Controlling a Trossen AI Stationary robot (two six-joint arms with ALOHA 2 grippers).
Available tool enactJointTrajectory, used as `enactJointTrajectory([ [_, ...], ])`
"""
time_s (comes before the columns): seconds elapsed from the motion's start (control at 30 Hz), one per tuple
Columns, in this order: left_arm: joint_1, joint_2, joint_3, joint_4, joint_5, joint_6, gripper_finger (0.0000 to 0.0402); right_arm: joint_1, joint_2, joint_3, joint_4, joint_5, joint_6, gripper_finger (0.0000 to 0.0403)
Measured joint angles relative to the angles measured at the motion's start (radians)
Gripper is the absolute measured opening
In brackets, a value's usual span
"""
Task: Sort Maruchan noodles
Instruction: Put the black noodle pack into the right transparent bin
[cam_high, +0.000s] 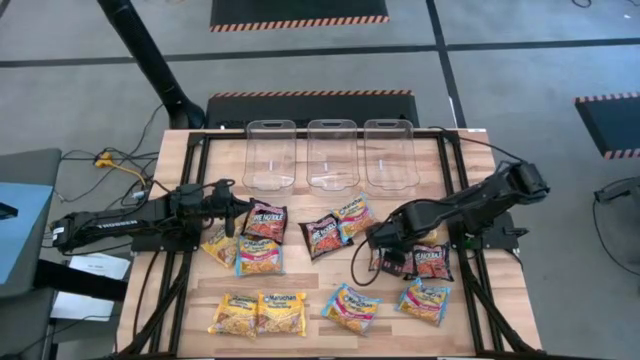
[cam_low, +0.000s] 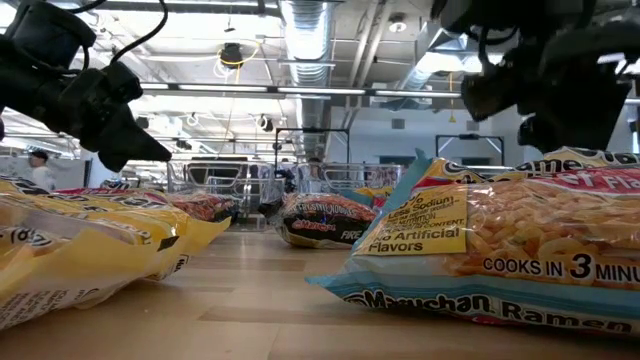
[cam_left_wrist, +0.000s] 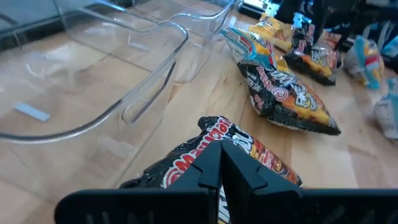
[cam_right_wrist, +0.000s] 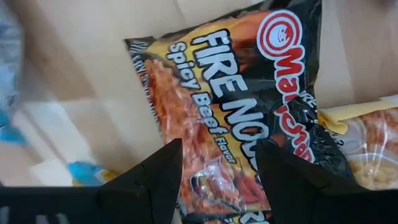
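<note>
Maruchan noodle packets lie scattered flat on the wooden table (cam_high: 300, 285): yellow ones (cam_high: 260, 313), blue-pink ones (cam_high: 350, 306) and dark ones (cam_high: 322, 235). My right gripper (cam_right_wrist: 217, 171) is open and points down over a dark Fire Noodle packet (cam_right_wrist: 242, 106), also seen at the right of the table (cam_high: 418, 262); one finger stands over each side of it. My left gripper (cam_left_wrist: 221, 165) is shut and holds nothing. It hangs above the table at the left, just before another dark packet (cam_high: 266, 220).
Three clear plastic bins (cam_high: 332, 152) stand in a row along the far edge. A yellow packet (cam_right_wrist: 373, 143) lies partly under the dark one below my right gripper, and a blue packet (cam_high: 425, 300) lies just nearer. Cables run along the table's side rails.
</note>
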Motion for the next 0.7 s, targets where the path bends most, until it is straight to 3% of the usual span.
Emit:
enactJointTrajectory([
  [0.4,0.0,0.0,0.0,0.0,0.0,-0.041,0.0,-0.001,0.099,0.005,0.003,0.018,0.076,0.0216],
  [0.7,0.0,0.0,0.0,0.0,0.0,-0.041,0.0,-0.002,0.114,0.004,0.025,0.012,0.114,0.0129],
])
